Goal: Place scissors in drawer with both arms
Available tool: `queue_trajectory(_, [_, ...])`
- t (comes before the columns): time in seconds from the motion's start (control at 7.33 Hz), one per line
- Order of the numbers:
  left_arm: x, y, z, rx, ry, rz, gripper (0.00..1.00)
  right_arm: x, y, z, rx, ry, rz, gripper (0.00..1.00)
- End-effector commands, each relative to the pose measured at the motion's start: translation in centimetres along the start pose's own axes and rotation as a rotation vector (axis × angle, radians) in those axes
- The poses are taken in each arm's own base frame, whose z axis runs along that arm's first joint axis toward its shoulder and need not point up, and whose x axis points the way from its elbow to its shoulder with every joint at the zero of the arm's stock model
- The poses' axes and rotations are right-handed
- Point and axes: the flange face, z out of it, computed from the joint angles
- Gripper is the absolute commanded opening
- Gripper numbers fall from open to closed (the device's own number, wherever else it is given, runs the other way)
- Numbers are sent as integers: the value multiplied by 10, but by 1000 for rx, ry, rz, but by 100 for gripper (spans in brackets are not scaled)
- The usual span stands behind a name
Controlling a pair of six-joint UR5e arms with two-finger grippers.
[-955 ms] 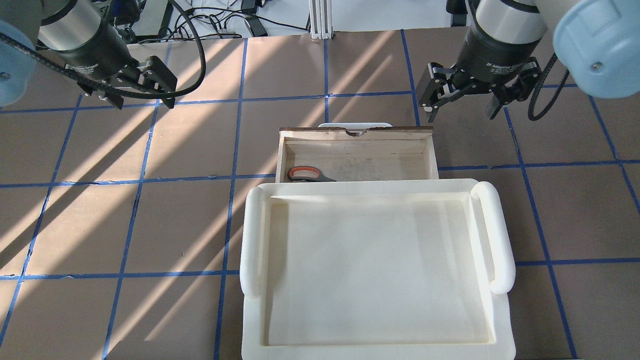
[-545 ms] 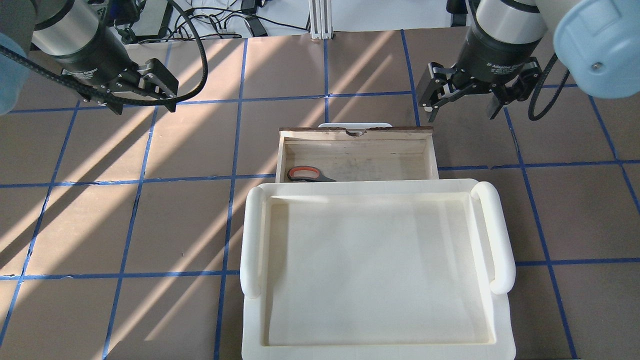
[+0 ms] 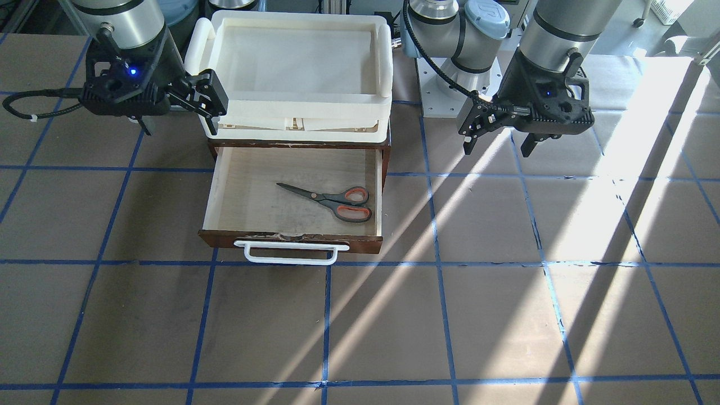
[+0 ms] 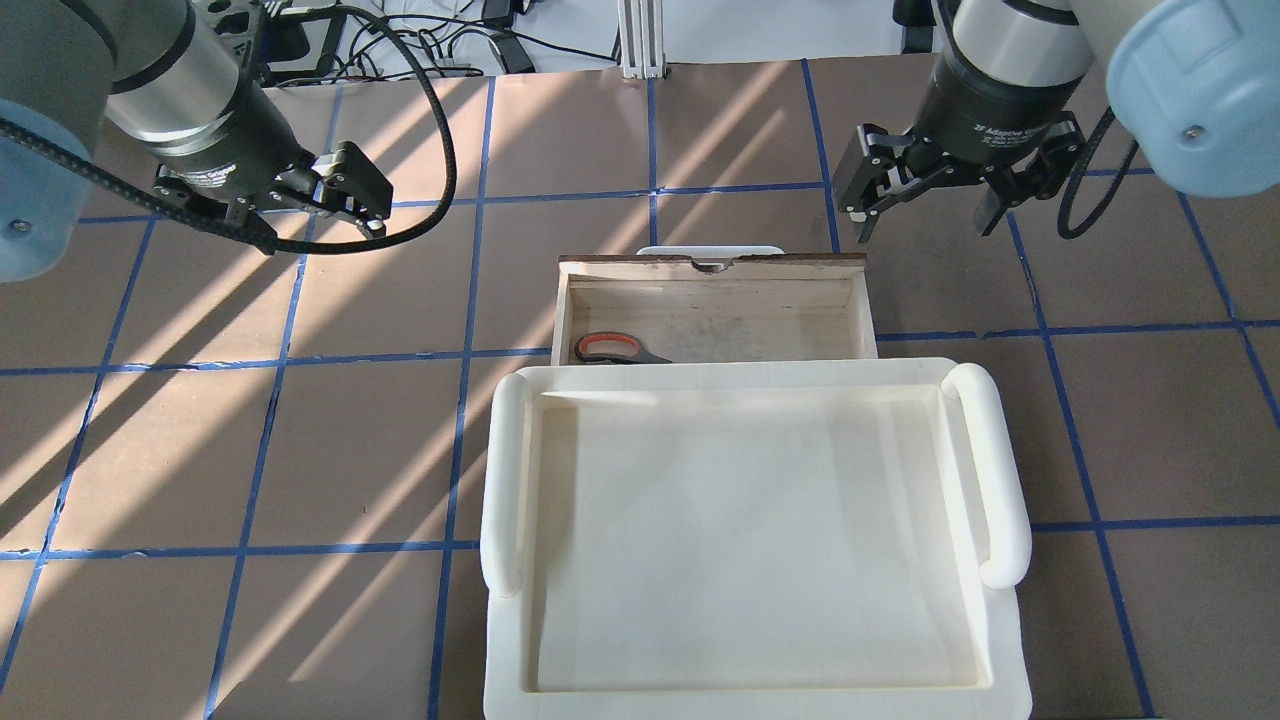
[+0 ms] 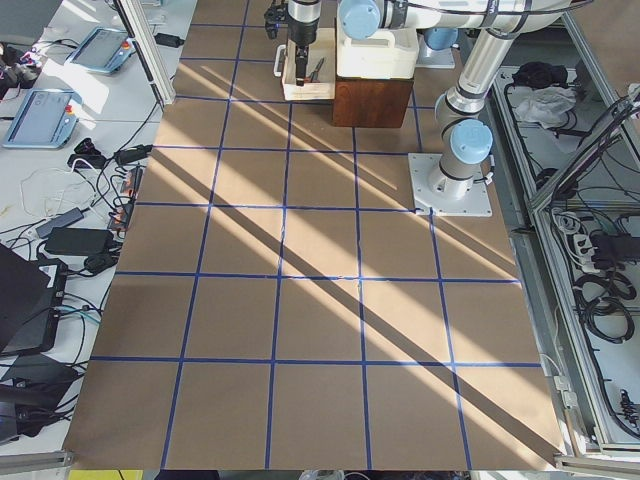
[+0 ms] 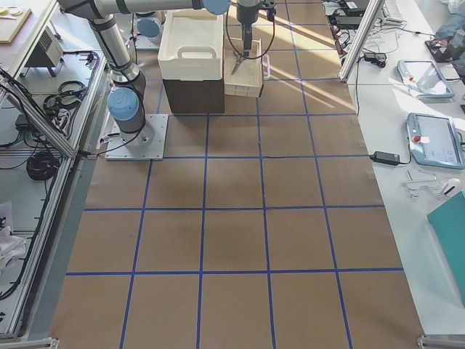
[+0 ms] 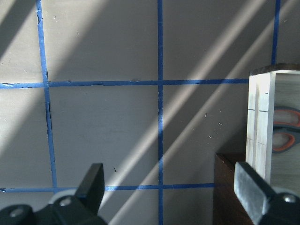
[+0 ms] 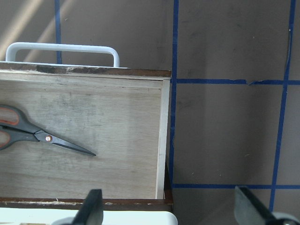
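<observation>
The scissors lie flat inside the open drawer, handles toward its right side in the front-facing view. The overhead view shows only their orange-looped handles, past the tray's edge. The drawer's white bar handle faces away from the robot. My left gripper is open and empty, hovering over the table left of the drawer. My right gripper is open and empty, above the table by the drawer's far right corner. The right wrist view shows the scissors; the left wrist view shows their handles.
A large cream plastic tray sits on top of the dark brown cabinet that holds the drawer, and overhangs the drawer's back part. The brown table is marked with blue tape lines. Cables lie beyond the far edge.
My left gripper has moved right and a little nearer the drawer, still open. My right gripper and the scissors have stayed put.
</observation>
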Motion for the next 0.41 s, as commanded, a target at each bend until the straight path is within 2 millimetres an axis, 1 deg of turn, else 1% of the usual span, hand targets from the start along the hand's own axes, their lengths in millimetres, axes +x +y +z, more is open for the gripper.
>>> queue_trajectory(0.0, [1, 6, -5, 10, 0, 5, 100, 0, -3, -3, 27, 0, 6, 100])
queue_trajectory(0.27, [1, 8, -7, 13, -2, 6, 100, 0, -2, -3, 27, 0, 6, 100])
